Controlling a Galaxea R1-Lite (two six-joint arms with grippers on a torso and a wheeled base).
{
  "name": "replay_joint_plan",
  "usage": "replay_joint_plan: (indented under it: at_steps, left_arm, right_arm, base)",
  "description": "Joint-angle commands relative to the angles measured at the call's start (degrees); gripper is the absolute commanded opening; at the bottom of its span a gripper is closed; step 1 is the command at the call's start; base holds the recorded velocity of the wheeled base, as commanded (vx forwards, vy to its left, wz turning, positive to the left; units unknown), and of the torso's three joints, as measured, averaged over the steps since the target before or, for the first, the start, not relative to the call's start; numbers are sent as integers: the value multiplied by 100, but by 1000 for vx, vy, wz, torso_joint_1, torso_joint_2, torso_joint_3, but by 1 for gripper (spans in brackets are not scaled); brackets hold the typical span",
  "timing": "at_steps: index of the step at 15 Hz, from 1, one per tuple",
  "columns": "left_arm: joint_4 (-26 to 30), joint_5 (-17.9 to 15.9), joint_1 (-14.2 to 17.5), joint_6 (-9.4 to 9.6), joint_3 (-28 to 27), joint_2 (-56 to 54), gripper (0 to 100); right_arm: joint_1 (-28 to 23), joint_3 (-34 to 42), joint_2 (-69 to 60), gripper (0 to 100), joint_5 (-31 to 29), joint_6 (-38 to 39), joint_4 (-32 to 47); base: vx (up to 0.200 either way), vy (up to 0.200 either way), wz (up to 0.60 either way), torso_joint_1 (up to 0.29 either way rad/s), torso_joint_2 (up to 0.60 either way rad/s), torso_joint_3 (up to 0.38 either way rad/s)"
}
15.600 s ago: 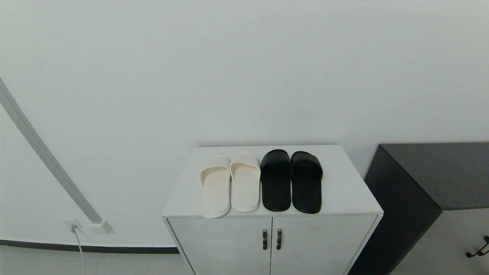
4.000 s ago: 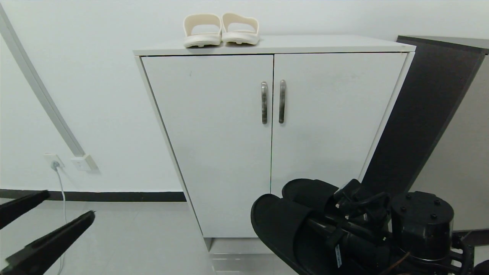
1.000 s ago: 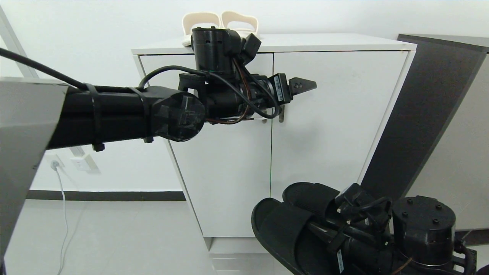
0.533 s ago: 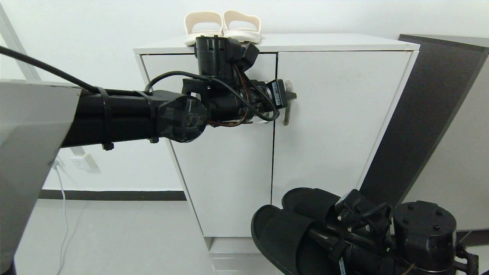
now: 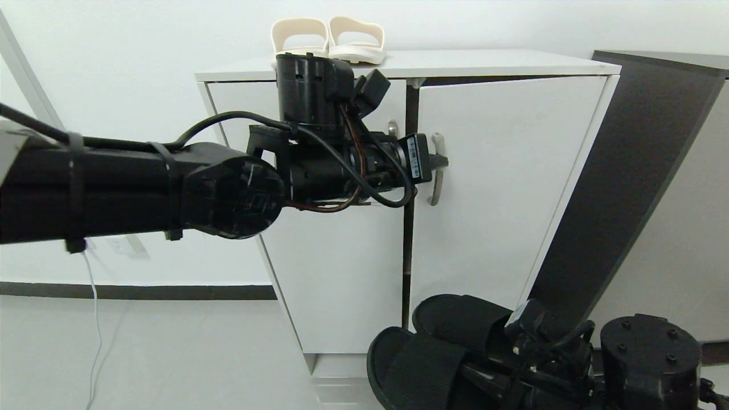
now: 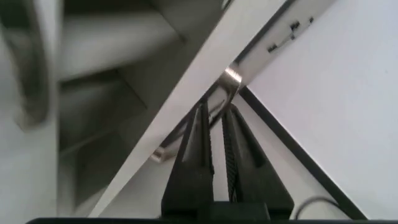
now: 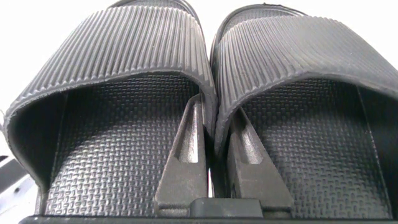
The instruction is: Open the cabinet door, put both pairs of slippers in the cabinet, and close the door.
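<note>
Black slippers [image 7: 143, 68] — a pair with ribbed straps and pebbled footbeds — are held side by side, low in front of the cabinet's right half. The right gripper [image 7: 216, 109] has one finger inside each slipper and pinches their adjoining inner walls together.

Cream slippers [image 5: 327, 37] sit side by side on the cabinet top [image 5: 512, 61], left of centre at the front edge.

The cabinet is white with two doors. The right door [image 5: 501, 182] is ajar, with a dark gap along its inner and upper edges. The left door [image 5: 330, 273] is closed. The left gripper [image 5: 441, 162] is closed narrowly on the right door's metal handle [image 5: 436, 182].

The room has a white wall [image 5: 114, 57], a pale glossy floor [image 5: 142, 353], a black skirting strip [image 5: 136, 291] and a cable [image 5: 94, 319] hanging down the wall. A dark unit [image 5: 626, 171] stands against the cabinet's right side.

There is a label [image 5: 414, 158] on the left gripper's body — its print is too small to read.
</note>
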Motion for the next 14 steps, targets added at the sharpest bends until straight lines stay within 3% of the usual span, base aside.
replay_joint_plan:
  at_steps: [1, 6, 10, 14]
  left_arm:
    - [14, 17, 3, 1, 459, -525, 0]
    - [14, 17, 20, 10, 1338, -1369, 0]
    - [-100, 43, 319, -43, 1110, -1026, 0]
    - [-179, 158, 398, -201, 618, -517, 0]
  right_arm:
    - [83, 20, -25, 0, -11, -2, -2]
    - [171, 56, -25, 0, -19, -55, -2]
    - [250, 135, -113, 0, -11, -169, -2]
    - [549, 170, -253, 0, -37, -169, 33]
  base:
    - [0, 0, 0, 0, 0, 0]
    - [0, 0, 0, 0, 0, 0]
    - [0, 0, 0, 0, 0, 0]
    - [0, 0, 0, 0, 0, 0]
